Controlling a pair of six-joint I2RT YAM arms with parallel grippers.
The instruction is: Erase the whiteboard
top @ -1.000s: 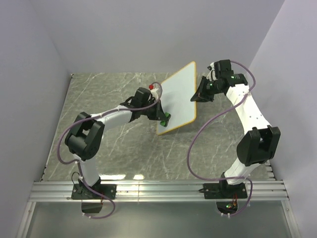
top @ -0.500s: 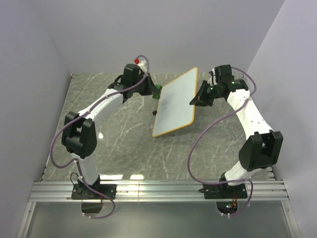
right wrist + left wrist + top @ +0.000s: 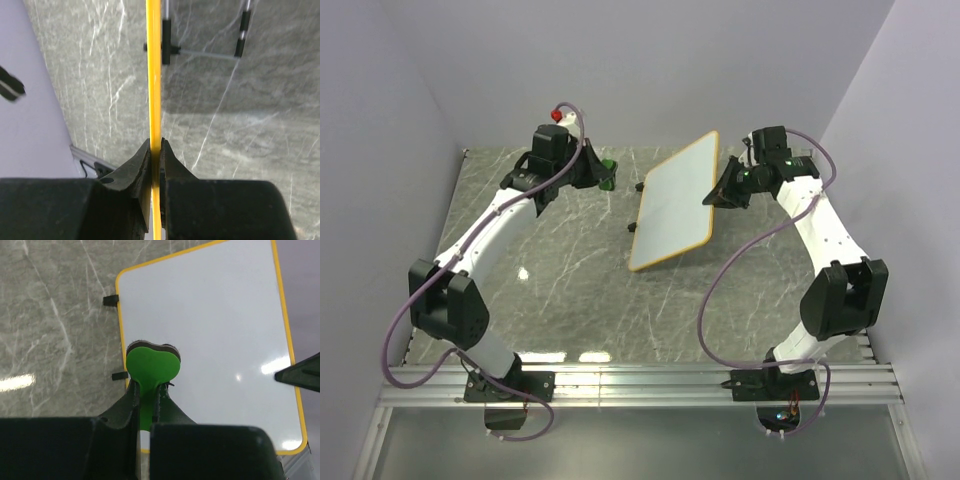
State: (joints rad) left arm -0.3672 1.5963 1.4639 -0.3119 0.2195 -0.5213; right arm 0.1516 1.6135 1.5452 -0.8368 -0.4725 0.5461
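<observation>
The whiteboard [image 3: 672, 203] has an orange rim and hangs tilted above the marble table. My right gripper [image 3: 714, 197] is shut on its right edge. In the right wrist view the rim [image 3: 153, 75] runs edge-on between the jaws of that gripper [image 3: 156, 150], with the board's black feet [image 3: 166, 35] behind. My left gripper [image 3: 602, 173] is to the left of the board and apart from it, shut on a green eraser [image 3: 608, 167]. The left wrist view shows the eraser [image 3: 152, 362] pinched in the gripper [image 3: 146, 390], in front of a white board face [image 3: 215, 330] without marks.
Pale walls close in the table at the back [image 3: 620, 70], left and right. An aluminium rail [image 3: 640, 385] runs along the near edge by the arm bases. Grey marble tabletop [image 3: 570, 280] lies below the board.
The left arm has swung up and left off the board with the eraser, from the board's lower left edge to just left of the board near the table's back. The right gripper still holds the board, barely shifted.
</observation>
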